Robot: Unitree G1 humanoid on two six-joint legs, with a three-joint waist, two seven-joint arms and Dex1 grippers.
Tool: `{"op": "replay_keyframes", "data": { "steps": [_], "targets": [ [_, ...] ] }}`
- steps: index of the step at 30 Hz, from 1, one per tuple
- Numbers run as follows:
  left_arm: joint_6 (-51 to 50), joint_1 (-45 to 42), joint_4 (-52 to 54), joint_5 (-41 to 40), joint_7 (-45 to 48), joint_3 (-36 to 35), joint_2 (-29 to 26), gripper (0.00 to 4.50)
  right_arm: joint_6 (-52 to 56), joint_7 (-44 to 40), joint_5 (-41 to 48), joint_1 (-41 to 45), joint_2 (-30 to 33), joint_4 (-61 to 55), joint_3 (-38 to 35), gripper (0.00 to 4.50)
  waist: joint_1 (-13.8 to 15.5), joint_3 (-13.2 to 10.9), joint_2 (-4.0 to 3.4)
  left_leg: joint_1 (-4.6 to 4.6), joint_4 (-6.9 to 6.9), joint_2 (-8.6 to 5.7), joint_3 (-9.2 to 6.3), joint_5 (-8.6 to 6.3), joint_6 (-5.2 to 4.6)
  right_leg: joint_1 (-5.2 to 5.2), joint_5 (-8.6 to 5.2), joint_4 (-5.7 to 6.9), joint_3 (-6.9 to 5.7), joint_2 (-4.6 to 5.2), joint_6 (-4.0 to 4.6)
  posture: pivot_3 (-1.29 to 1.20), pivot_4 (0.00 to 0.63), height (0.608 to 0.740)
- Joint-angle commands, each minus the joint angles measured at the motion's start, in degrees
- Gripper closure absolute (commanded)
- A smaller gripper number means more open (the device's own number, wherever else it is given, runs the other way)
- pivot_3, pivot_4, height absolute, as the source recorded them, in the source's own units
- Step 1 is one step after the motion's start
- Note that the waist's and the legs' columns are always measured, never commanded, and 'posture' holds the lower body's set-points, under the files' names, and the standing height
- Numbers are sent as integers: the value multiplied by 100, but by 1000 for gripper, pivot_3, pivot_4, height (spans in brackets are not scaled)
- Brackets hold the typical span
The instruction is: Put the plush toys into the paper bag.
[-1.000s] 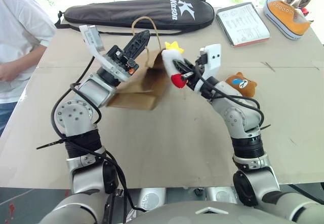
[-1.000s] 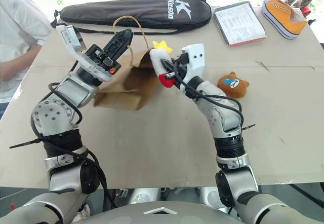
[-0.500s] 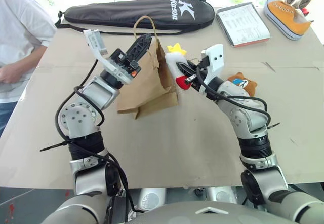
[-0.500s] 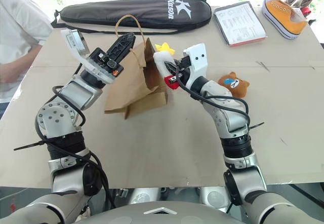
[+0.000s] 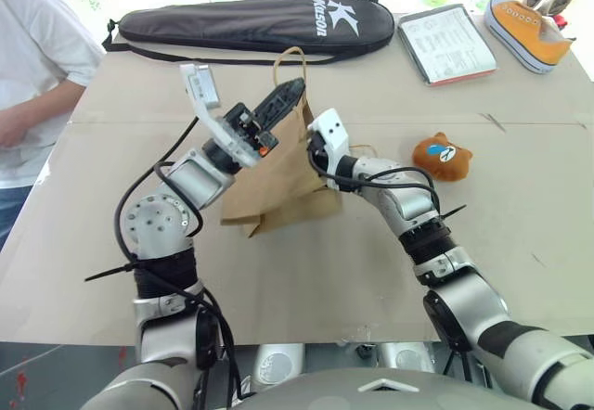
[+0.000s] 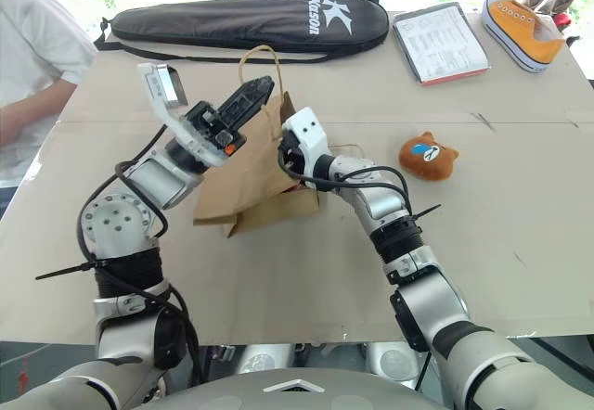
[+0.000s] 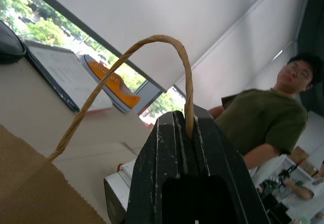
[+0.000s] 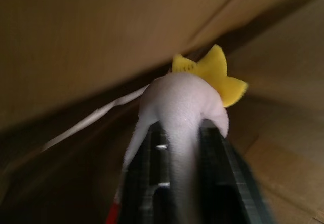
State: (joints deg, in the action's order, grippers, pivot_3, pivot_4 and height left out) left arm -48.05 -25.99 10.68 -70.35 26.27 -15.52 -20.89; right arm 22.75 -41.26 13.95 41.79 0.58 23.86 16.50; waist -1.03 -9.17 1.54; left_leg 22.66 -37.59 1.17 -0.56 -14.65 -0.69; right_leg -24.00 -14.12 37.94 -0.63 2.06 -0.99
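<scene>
The brown paper bag (image 5: pixel 278 173) stands tilted on the table, held up by its loop handle (image 7: pixel 126 57). My left gripper (image 5: pixel 288 90) is shut on that handle above the bag's mouth. My right gripper (image 8: pixel 179 127) reaches into the bag from the right, its fingers hidden behind the paper in the head views. In the right wrist view the white plush toy with the yellow spiky top (image 8: pixel 182 102) sits between its two fingers, with brown bag walls all around. The brown bear head (image 5: pixel 443 157) lies on the table to the right of the bag, apart from both grippers.
A long black racket case (image 5: pixel 251 22) lies across the back of the table. A booklet (image 5: pixel 445 44) and an orange sneaker (image 5: pixel 527 32) are at the back right. A person in white (image 5: pixel 37 76) stands at the left edge, and another person (image 7: pixel 263 117) is in the background.
My right gripper has gone down and left into the bag's mouth with the white toy. The left gripper has shifted slightly right with the handle, and the bag stands more upright.
</scene>
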Motion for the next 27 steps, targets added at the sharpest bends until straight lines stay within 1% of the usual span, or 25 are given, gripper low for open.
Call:
{"op": "replay_keyframes", "data": {
  "steps": [1, 4, 7, 9, 10, 12, 14, 16, 17, 19, 23, 25, 27],
  "targets": [
    [245, 62, 237, 404, 786, 51, -439, 4500, 82, -286, 48, -327, 312, -881, -14, 2086, 6, 0, 0, 0, 0, 0, -1, 0, 0, 0, 0, 0, -1, 0, 0, 0, 150, 740],
    [390, -15, 22, 684, 1346, 79, -749, 4500, 349, -177, 57, -738, 665, -1791, -127, 734, 18, -1, -1, 1, 2, -1, -1, -1, -1, 0, 0, -2, -1, 0, 0, 0, 150, 740],
    [554, -347, -353, 967, 1882, 144, -980, 4500, 639, 97, 43, -1087, 1069, -2841, -351, 734, 38, -1, -1, 3, 2, -4, -1, -8, -14, 0, 0, -3, -2, 4, 0, 0, 150, 740],
    [617, -549, -544, 1090, 2114, 200, -1028, 4500, 783, 291, 62, -1198, 1193, -3313, -493, 734, 30, -1, -2, 2, 0, -8, 1, -9, -14, 0, 0, -2, -4, 3, -1, 0, 150, 740],
    [694, -703, -651, 1218, 2297, 302, -1041, 4500, 747, 433, -116, -1231, 1319, -3621, -485, 734, 28, -1, -2, 0, 0, -8, 1, -8, -15, 0, 0, -2, -4, 3, -1, 0, 150, 740],
    [826, -1000, -851, 1442, 2605, 474, -1016, 4500, 1265, 572, 168, -1302, 1456, -4385, -719, 734, 22, -1, -1, 1, 0, -8, 0, -8, -14, -1, -1, -1, -4, -2, -1, 0, 150, 740],
    [887, -1120, -945, 1570, 2750, 544, -975, 4500, 1763, 633, 537, -1367, 1505, -4829, -952, 734, 15, -1, -1, 2, 1, -8, -3, -8, -14, -1, -1, -2, -5, -3, -1, 0, 150, 740],
    [957, -1163, -1008, 1709, 2858, 605, -928, 4500, 2166, 641, 1095, -1466, 1609, -5335, -1447, 215, 14, -1, -2, 1, 1, -2, 0, -9, -15, -1, -1, -2, -2, -5, -1, 0, 150, 740],
    [982, -1177, -1032, 1769, 2896, 624, -902, 4500, 2309, 679, 1203, -1538, 1727, -5610, -1606, 48, 25, -2, -2, 1, 3, -1, -2, -9, -16, -1, -1, -3, -3, -4, -1, 0, 150, 740],
    [1050, -1175, -1033, 1878, 2978, 674, -861, 4500, 2462, 979, 988, -1670, 2044, -6006, -1811, 48, 34, -2, -3, 3, 3, 0, -3, -11, -18, -1, -1, -4, -4, -2, -1, 0, 150, 740],
    [1096, -1139, -921, 1965, 2968, 719, -715, 4500, 3041, 1513, 703, -2017, 2816, -6113, -2691, 48, 42, -2, -1, 5, 2, -7, 2, -12, -21, 0, -1, -8, -3, 3, -2, 0, 150, 740],
    [1111, -1147, -881, 2012, 2968, 747, -648, 4500, 2982, 1455, 531, -2307, 3238, -5933, -2754, 48, 44, -3, 0, 5, 2, -10, 3, -12, -21, 0, -1, -8, -1, 3, -2, 0, 150, 740],
    [1159, -1169, -860, 2111, 2978, 811, -599, 4500, 3071, 1430, 354, -2533, 3594, -5552, -2614, 48, 42, -3, 0, 7, 2, -15, 2, -12, -21, 0, -2, -8, -2, 2, -2, 0, 150, 740]
  ]
}}
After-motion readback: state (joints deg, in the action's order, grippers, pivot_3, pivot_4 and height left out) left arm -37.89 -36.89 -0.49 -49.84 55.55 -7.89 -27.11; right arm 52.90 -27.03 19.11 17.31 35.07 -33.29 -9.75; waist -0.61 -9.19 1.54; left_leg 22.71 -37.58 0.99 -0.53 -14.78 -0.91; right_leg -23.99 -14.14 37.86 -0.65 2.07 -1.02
